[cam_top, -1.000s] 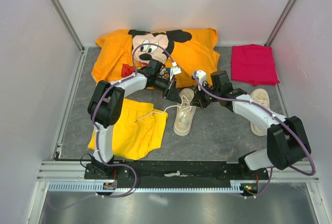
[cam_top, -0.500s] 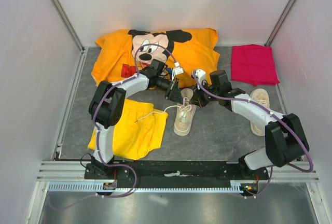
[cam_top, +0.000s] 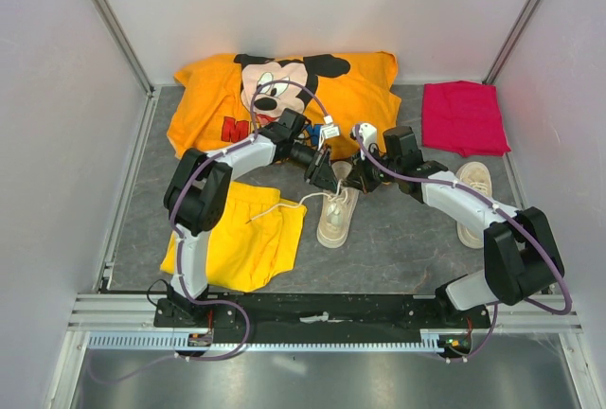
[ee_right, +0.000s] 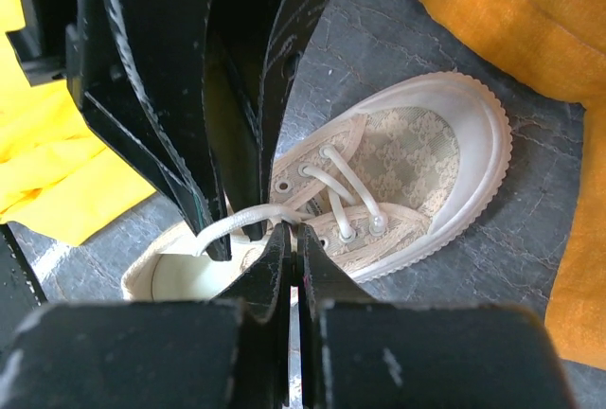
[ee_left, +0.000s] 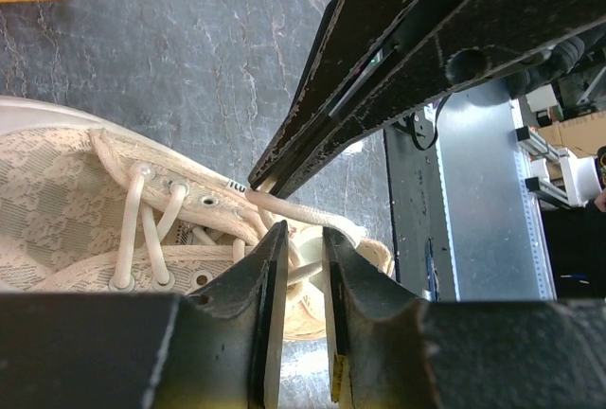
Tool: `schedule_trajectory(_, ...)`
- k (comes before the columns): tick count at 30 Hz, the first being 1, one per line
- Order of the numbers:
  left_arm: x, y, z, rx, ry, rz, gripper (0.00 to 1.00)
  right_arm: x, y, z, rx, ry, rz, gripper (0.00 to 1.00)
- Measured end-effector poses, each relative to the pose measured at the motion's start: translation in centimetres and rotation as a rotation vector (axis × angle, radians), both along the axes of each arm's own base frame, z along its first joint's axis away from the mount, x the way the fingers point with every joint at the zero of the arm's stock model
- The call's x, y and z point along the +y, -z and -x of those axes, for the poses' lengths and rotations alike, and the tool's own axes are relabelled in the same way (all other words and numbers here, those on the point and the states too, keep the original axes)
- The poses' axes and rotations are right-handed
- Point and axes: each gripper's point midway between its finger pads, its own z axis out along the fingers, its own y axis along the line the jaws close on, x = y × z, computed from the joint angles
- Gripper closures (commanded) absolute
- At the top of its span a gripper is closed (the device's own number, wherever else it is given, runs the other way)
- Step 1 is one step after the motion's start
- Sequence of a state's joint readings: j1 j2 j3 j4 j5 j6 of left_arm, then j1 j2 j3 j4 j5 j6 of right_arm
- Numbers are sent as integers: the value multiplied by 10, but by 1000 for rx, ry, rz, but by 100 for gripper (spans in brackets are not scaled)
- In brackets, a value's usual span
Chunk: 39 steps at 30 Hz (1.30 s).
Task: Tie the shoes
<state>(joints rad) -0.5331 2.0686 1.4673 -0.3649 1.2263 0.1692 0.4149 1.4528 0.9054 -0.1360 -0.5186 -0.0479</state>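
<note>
While pinching the lace [ee_left: 317, 217] in the closed right fingers [ee_right: 273, 262], holds the left fingers [ee_left: 263, 286] slightly parted just beside it, tip to tip above the shoe [cam_top: 336, 215].

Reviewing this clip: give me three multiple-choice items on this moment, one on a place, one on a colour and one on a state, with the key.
1. Where does the other shoe, the one away from the grippers, lie?
A. on a chair
B. on the table, partly hidden by the right arm
C. inside a box

2. What colour is the folded cloth in the far right corner?
A. blue
B. magenta
C. green

3. How is the right gripper?
A. wide open
B. out of view
C. shut on a lace of the middle shoe

Key:
1. B, the top view shows it on the grey table with the arm crossing over it.
2. B, it shows plain magenta.
3. C, its fingers meet on the lace above that shoe.
</note>
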Motion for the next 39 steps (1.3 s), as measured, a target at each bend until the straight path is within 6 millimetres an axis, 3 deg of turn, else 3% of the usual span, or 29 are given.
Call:
schedule_trajectory(13,-1,7,5,10,-7,-44,63,2,1,1,13,10,-22,100)
schedule_trajectory(25,0,14,-3,-17,-40,-84,58,3,-11,11,-20,-8,-65,100)
schedule_trajectory(29,0,14,-3,-20,-41,-81,63,4,-14,12,-23,-6,-80,100)
schedule_trajectory(32,-1,11,-4,-22,-37,-72,78,4,-14,12,-19,-2,-83,100)
schedule_trajectory(33,-2,10,-4,-22,-36,-70,91,4,-14,12,-19,-2,-84,100)
schedule_trajectory(36,-2,9,-3,-13,-35,-67,98,5,-15,12,-15,1,-87,84)
schedule_trajectory(39,-1,11,-6,-14,-49,-80,98,4,-13,13,-12,-4,-80,53)
